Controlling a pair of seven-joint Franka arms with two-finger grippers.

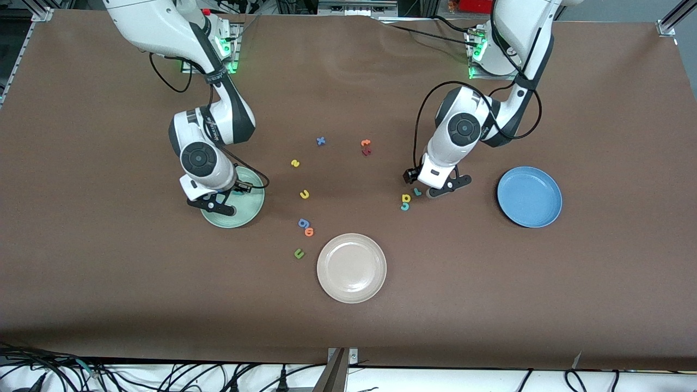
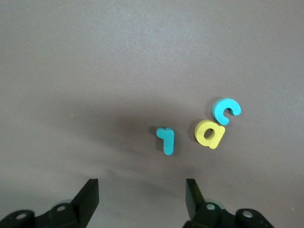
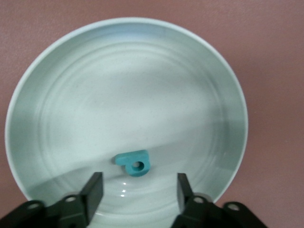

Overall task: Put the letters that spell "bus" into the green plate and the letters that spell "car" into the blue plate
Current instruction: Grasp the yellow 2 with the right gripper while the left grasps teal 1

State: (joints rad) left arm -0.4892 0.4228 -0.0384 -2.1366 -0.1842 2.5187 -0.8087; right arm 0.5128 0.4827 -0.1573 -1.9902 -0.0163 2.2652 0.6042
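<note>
My right gripper (image 1: 213, 204) (image 3: 138, 190) hangs open low over the green plate (image 1: 248, 209) (image 3: 57, 95). The teal b (image 3: 133, 163) lies flat in that plate, just ahead of the fingertips and untouched. My left gripper (image 1: 447, 187) (image 2: 140, 190) is open over bare table, with nothing between its fingers. The teal r (image 1: 417, 191) (image 2: 166, 140) lies close in front of it, beside the yellow a (image 1: 406, 198) (image 2: 209, 133) and the teal c (image 1: 404, 207) (image 2: 226, 110). The yellow s (image 1: 295, 163) and yellow u (image 1: 304, 194) lie mid-table. The blue plate (image 1: 529, 196) is at the left arm's end.
A beige plate (image 1: 352, 267) sits nearer the front camera. A blue g (image 1: 303, 222), an orange o (image 1: 309, 232) and a green u (image 1: 298, 253) lie between it and the green plate. A blue x (image 1: 321, 141), an orange t (image 1: 366, 143) and a dark red letter (image 1: 366, 152) lie farther back.
</note>
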